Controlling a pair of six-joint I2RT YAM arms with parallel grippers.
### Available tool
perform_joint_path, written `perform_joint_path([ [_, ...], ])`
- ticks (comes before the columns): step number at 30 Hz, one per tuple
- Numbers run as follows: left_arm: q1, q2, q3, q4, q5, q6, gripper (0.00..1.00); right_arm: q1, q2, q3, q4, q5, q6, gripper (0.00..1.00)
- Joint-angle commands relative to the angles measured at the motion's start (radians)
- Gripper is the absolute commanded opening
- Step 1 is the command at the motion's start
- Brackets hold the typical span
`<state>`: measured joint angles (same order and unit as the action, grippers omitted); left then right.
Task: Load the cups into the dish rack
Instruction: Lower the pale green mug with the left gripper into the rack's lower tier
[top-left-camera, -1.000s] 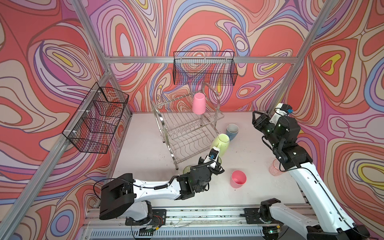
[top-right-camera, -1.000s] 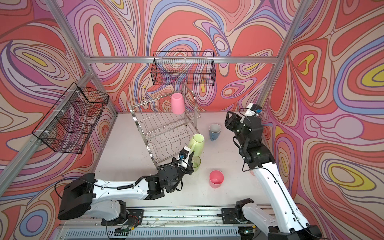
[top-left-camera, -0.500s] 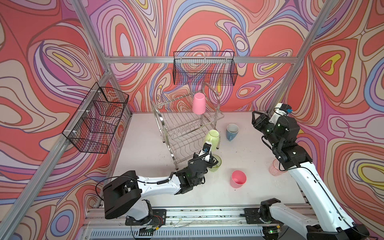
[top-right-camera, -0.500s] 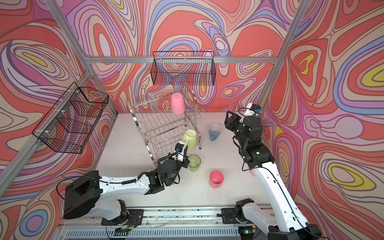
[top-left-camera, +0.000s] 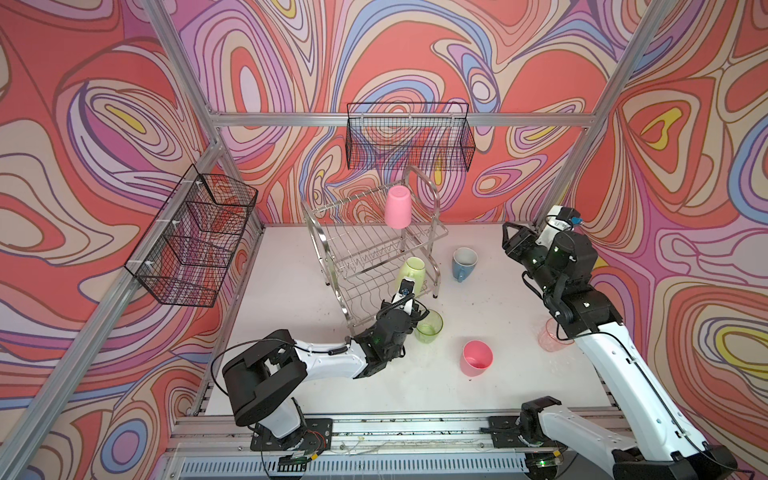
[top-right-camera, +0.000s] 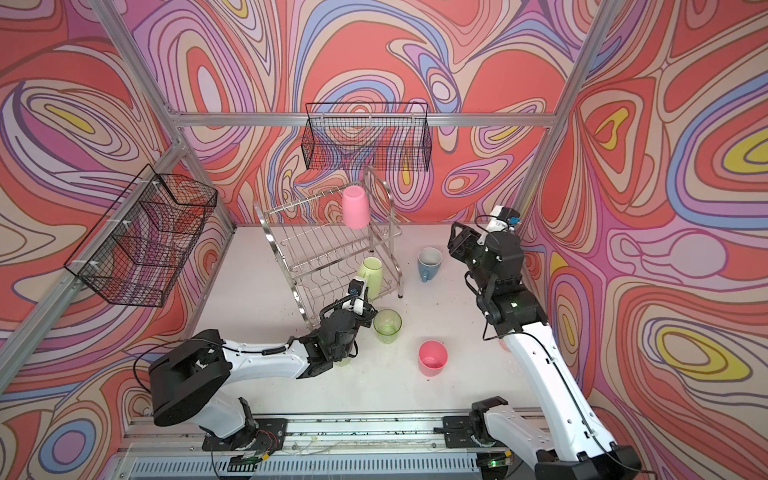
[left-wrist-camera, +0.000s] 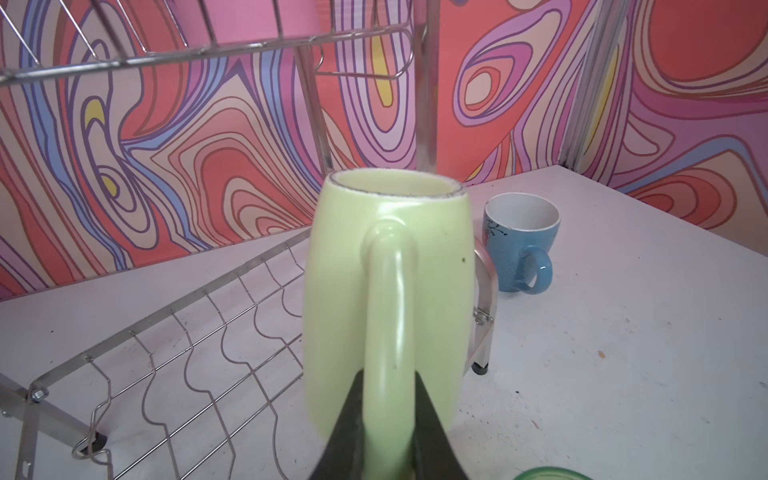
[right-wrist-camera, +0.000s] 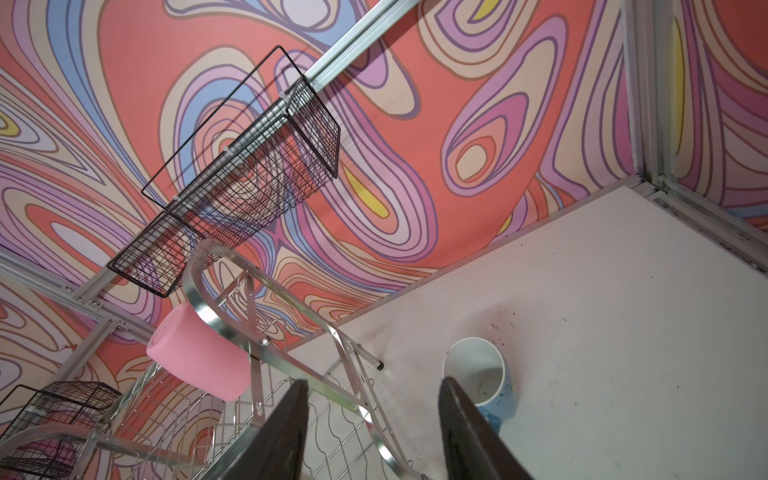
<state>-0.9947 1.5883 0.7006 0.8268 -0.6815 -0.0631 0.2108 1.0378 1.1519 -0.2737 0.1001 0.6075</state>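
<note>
My left gripper (left-wrist-camera: 388, 388) is shut on the handle of the pale-green mug (left-wrist-camera: 386, 291). In both top views the mug (top-left-camera: 412, 271) (top-right-camera: 371, 270) hangs tilted over the right end of the dish rack's (top-left-camera: 365, 249) lower tier; whether it touches the wires I cannot tell. A pink tumbler (top-left-camera: 397, 206) stands upside down on the top tier. On the table stand a blue mug (top-left-camera: 464, 263), a clear green cup (top-left-camera: 429, 327), a pink tumbler (top-left-camera: 477, 357) and a clear pinkish cup (top-left-camera: 550, 340) behind the right arm. My right gripper (right-wrist-camera: 372, 386) is open and empty, raised to the right of the rack.
Black wire baskets hang on the back wall (top-left-camera: 409, 137) and the left wall (top-left-camera: 195, 237). Aluminium frame posts stand in the corners. The rack's looped handle (right-wrist-camera: 216, 291) is well to the left of my right gripper. Both arm bases sit on the front rail (top-left-camera: 395, 428).
My left gripper has carried the pale-green mug left and back, from beside the blue mug to over the rack's lower tier. The right arm has not moved.
</note>
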Motion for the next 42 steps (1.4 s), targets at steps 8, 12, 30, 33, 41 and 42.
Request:
perform_joint_path([
  [8, 0.090, 0.079, 0.066, 0.145, 0.005, -0.061, 0.02, -0.005, 0.018, -0.032, 0.055, -0.032, -0.023, 0.52],
  [12, 0.110, 0.123, 0.094, 0.172, 0.007, -0.055, 0.02, -0.005, 0.021, -0.040, 0.066, -0.038, -0.029, 0.52],
  [30, 0.171, 0.285, 0.231, 0.218, -0.033, -0.092, 0.00, -0.005, -0.007, -0.084, 0.104, -0.047, -0.079, 0.52],
  [33, 0.177, 0.310, 0.249, 0.230, -0.051, -0.086, 0.00, -0.005, -0.021, -0.098, 0.114, -0.044, -0.084, 0.52],
  [41, 0.198, 0.375, 0.278, 0.315, -0.095, -0.065, 0.00, -0.005, -0.034, -0.128, 0.126, -0.034, -0.090, 0.52],
  [42, 0.203, 0.382, 0.286, 0.315, -0.096, -0.071, 0.00, -0.005, -0.033, -0.130, 0.126, -0.035, -0.092, 0.52],
])
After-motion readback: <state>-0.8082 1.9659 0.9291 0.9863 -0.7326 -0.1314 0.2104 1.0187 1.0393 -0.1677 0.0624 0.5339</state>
